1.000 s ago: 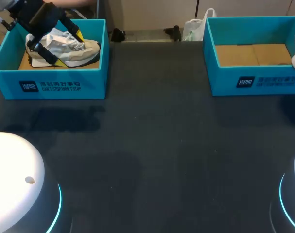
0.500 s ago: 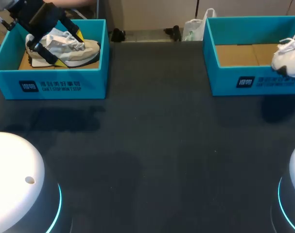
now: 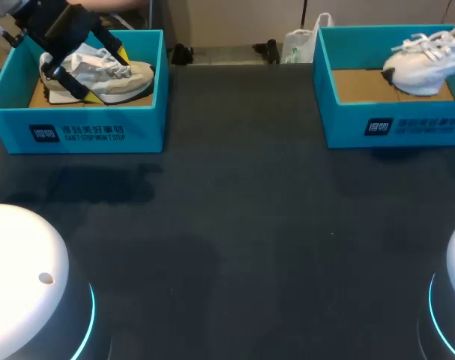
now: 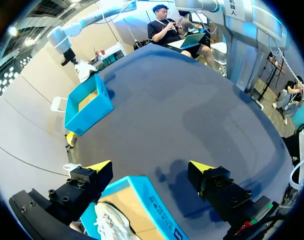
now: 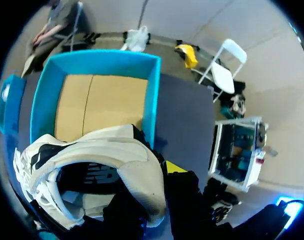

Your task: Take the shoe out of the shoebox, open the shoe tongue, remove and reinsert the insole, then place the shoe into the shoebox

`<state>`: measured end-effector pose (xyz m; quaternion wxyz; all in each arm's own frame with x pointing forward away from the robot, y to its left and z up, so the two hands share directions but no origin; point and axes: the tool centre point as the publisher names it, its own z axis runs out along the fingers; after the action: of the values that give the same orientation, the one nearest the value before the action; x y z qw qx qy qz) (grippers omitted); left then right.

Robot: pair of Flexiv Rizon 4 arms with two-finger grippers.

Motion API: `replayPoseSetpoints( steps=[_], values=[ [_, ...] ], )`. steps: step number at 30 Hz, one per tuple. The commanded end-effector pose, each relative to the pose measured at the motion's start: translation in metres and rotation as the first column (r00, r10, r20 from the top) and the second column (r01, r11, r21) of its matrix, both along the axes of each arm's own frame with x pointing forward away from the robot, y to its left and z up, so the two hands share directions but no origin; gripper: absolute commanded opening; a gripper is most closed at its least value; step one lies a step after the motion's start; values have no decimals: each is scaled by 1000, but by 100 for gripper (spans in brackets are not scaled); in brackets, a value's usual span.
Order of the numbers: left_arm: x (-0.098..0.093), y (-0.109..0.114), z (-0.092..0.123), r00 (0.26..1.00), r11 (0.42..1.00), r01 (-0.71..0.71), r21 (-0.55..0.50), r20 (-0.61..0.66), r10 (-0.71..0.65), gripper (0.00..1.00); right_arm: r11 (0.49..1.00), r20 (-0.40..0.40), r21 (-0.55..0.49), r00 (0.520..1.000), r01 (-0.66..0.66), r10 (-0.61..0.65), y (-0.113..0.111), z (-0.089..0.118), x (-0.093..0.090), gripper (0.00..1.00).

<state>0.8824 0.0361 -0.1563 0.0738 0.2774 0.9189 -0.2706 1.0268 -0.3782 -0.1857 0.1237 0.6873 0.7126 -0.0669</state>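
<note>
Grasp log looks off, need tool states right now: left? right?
Left tool: open, holding nothing.
Right tool: closed, holding the white sneaker.

White sneaker (image 5: 91, 165), black lining, laces at the toe end, fills the near field. Its heel collar sits against a yellow fingertip (image 5: 174, 167); I can't see the other finger, which the shoe hides. Ahead: open turquoise cardboard shoebox (image 5: 152, 95), brown cardboard floor showing, with the sneaker overlapping its near end. Dark grey tabletop (image 5: 184, 117) lies beside the box wall.
</note>
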Motion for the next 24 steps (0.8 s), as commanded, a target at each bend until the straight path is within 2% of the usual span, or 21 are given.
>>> replayPoseSetpoints(
  steps=[1, 17, 24],
  values=[
    [1, 0, 0, 1000, 1000, 2, 3, -2, -2, 100, 970, 25, 46, 970, 238, -240, 0, 2, 5, 0],
    [1, 0, 0, 1000, 1000, 2, 3, -2, -2, 100, 974, 20, 20, 974, 226, -226, 2, -2, 4, 0],
    [1, 0, 0, 1000, 1000, 2, 3, -2, -2, 100, 971, 24, 8, 971, 239, -239, 4, -10, 12, 0]
  ],
)
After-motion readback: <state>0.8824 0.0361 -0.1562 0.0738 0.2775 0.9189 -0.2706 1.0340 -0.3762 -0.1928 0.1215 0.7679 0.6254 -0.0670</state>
